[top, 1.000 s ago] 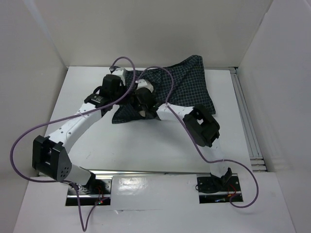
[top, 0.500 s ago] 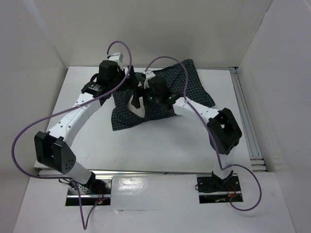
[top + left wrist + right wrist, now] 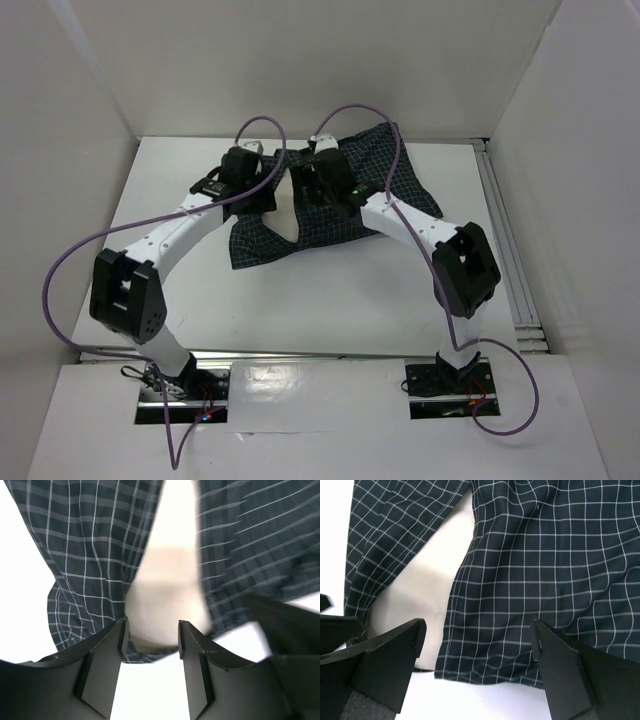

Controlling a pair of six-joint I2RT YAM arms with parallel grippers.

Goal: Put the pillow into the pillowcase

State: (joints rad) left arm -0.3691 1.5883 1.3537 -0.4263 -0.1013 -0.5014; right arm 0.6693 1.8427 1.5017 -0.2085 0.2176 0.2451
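The pillowcase (image 3: pixel 545 570) is dark navy-green with a fine light grid check. Ahead of the black-fingered left gripper (image 3: pixel 151 630), the pillow (image 3: pixel 165 600) shows plain cream between checked folds. The table (image 3: pixel 330 300) under the gripper is white. The left arm (image 3: pixel 170 235) is white with black joints.

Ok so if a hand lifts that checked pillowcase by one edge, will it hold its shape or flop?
Probably flops: the pillowcase lies wrinkled, draped around the pillow. Likely light, since the cloth looks thin. It may slip along the smooth pillow.
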